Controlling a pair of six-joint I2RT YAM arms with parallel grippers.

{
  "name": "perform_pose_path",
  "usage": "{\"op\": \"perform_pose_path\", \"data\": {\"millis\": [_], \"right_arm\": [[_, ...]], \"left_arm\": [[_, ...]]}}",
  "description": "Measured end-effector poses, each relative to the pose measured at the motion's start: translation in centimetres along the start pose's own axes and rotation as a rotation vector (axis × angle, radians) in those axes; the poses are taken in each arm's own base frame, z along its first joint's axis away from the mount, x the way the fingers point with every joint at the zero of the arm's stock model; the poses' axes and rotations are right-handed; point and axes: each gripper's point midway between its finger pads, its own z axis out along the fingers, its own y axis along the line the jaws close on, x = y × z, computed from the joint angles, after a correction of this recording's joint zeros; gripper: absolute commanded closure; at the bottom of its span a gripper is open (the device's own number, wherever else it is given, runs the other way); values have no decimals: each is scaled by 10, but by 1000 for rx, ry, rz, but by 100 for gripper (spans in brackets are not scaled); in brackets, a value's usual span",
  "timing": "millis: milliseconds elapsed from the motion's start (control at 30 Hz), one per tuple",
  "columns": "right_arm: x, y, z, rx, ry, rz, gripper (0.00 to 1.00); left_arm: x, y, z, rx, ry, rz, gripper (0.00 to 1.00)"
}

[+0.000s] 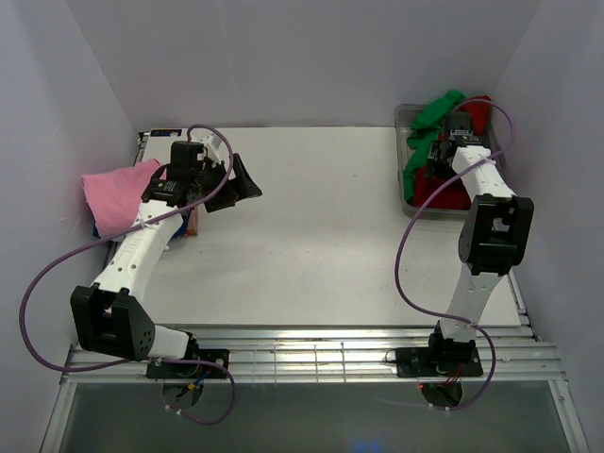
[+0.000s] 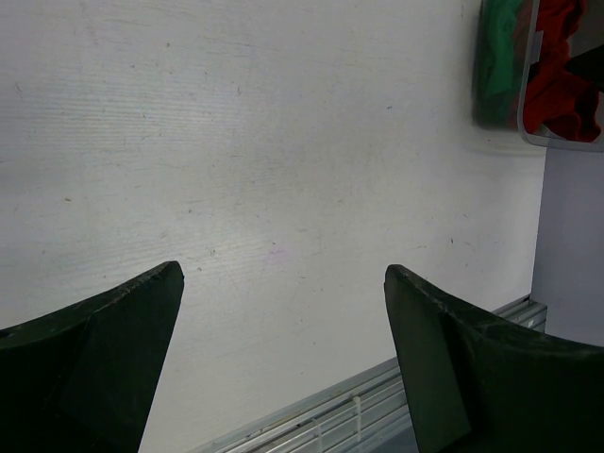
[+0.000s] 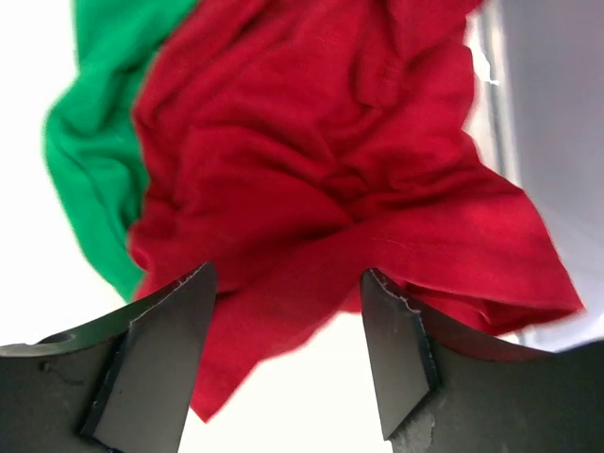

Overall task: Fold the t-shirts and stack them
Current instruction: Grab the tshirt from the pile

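Jaws of right gripper stand apart above red t-shirt heaped beside green t-shirt in tub; likely best to pinch one raised fold, lift clear of green; left gripper likewise spread, empty, over table.

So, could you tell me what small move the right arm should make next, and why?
Probably lower the right gripper a little onto the red shirt and close. Its jaws stand open just above that crumpled cloth in the tub, holding nothing, and the green shirt lies off to one side. The left gripper hangs open over the table, away from the tub.
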Motion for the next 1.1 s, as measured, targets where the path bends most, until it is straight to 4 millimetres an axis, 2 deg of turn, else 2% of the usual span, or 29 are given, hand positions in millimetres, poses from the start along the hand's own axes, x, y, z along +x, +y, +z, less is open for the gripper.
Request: {"op": "perform_pose_path", "data": {"millis": [300,367,400,500,600,833,900,967,1033,1100], "right_arm": [[-3,27,18,-122,29,-6,29],[0,31,21,-143,41,-10,36],[2,32,23,-150,50,-14,51],[9,35,27,-164,76,-30,76],[11,36,27,-170,84,-36,92],[6,35,19,-175,89,-33,92],[-6,37,6,-190,69,-30,92],[-28,40,-17,-221,13,-20,92],[-54,46,-53,-259,-70,-16,92],[-84,58,-105,-309,-181,-23,92]], "left_arm": [[0,2,4,-5,5,1,2],[2,4,8,-10,15,-2,2],[2,6,10,-14,21,-4,2],[3,9,17,-21,36,-8,2],[3,11,20,-25,42,-8,2],[3,10,20,-23,40,-3,2],[3,10,20,-23,40,-2,2],[3,10,20,-18,40,-1,2],[2,8,22,-9,34,1,2],[2,7,22,3,35,0,2]]}}
